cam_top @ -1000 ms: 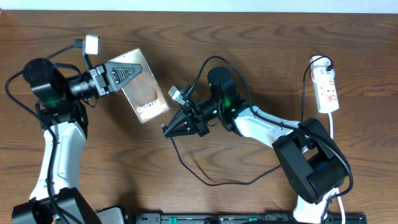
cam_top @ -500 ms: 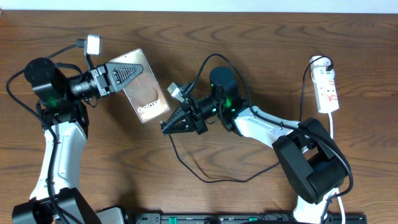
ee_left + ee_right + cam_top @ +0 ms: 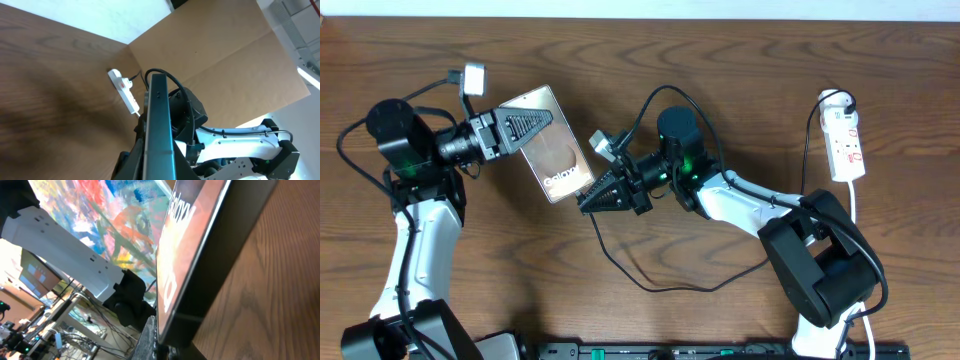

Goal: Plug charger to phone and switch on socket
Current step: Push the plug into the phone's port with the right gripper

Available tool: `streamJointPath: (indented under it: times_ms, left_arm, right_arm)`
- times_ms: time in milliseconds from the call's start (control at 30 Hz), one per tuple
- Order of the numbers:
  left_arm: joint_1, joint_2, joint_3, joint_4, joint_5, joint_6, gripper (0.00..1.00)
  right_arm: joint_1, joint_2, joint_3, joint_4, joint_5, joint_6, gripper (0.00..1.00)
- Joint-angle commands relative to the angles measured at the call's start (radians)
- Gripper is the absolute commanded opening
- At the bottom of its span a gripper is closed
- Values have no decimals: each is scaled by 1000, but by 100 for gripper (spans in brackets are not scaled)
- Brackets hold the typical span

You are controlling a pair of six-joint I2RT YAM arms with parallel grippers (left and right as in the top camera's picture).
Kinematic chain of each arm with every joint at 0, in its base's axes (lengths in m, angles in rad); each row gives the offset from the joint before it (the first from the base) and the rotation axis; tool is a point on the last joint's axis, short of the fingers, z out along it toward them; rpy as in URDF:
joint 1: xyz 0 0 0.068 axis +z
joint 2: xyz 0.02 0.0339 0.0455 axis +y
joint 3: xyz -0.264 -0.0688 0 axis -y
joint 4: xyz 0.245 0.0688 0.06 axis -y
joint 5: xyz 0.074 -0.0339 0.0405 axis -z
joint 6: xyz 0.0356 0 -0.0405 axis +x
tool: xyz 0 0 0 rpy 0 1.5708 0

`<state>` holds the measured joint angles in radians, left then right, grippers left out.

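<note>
Left arm (image 3: pixel 415 240) nearly still; phone (image 3: pixel 560 160) stays near right-held charger (image 3: pixel 665 290).

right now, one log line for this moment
left gripper: holding phone | right gripper: charger at phone end | plugged: unclear | socket: untouched

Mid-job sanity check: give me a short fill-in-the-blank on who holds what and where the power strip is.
1. The phone, lettered ___, is clamped in the left gripper.
2. The charger trails from the right gripper, whose tips point at the ___.
3. The socket lies on the ___ side of the table, no gripper touching it.
Missing: Galaxy; phone; right.
</note>
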<state>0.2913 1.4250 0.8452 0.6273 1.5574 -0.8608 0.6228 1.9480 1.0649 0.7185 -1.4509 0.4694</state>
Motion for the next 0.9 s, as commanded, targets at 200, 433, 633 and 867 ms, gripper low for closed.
streamJointPath:
  times_ms: [200, 433, 633, 867]
  left_arm:
    - [-1, -7, -2, 6, 13, 16, 7]
    - [-26, -7, -2, 6, -25, 19, 8]
    - [-53, -7, -2, 6, -24, 45, 7]
    - [-52, -7, -2, 6, -7, 58, 7]
  right_arm:
    - [-7, 1, 4, 5, 5, 14, 1]
    - [-7, 1, 4, 5, 24, 28, 1]
    - [-7, 1, 4, 4, 24, 32, 1]
    - [-7, 1, 4, 5, 30, 42, 1]
